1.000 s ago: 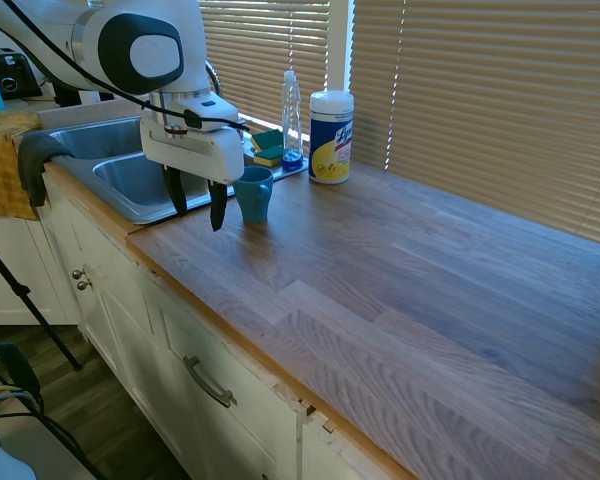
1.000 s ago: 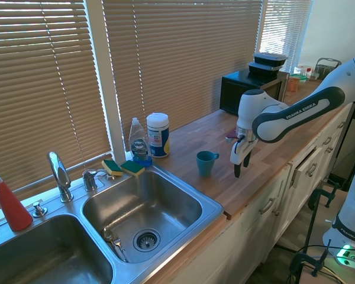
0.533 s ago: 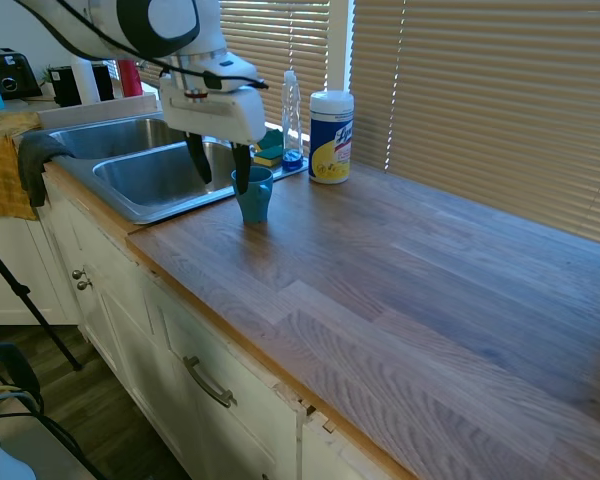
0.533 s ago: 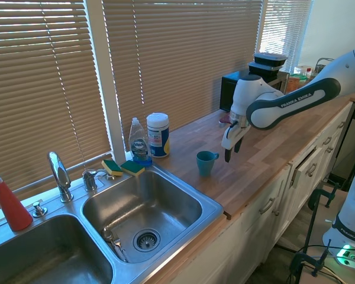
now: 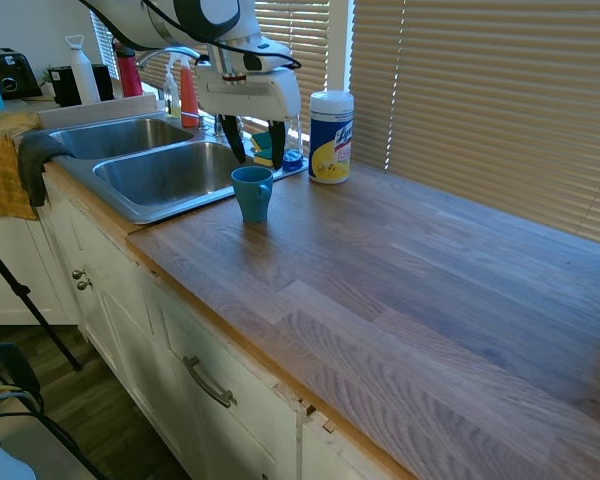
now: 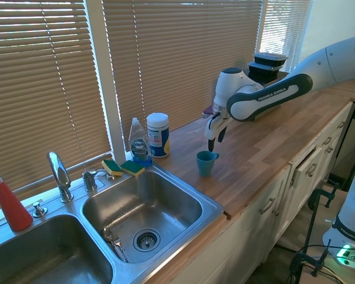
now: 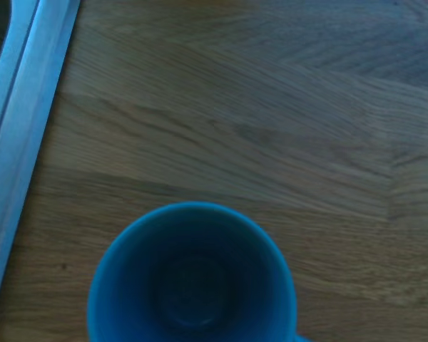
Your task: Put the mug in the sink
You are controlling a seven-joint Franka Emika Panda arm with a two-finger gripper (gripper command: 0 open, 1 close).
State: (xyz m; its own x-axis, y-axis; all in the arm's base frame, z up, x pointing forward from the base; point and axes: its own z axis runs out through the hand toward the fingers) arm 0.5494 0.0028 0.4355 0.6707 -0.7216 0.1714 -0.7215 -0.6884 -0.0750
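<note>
First exterior view: the mug [image 5: 252,192] stands just below the spread, empty hand [image 5: 251,143].

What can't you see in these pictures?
- The mug: the wrist view's bottom edge cuts off its near side, and its inside is too blurred to tell if it is empty.
- The bottle: in the first exterior view the gripper covers most of it.
- The canister: its label print is too small in the second exterior view.

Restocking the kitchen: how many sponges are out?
2: both sponges lie side by side on the sink rim behind the basin, beside the dish soap bottle. Others may be hidden.
</note>
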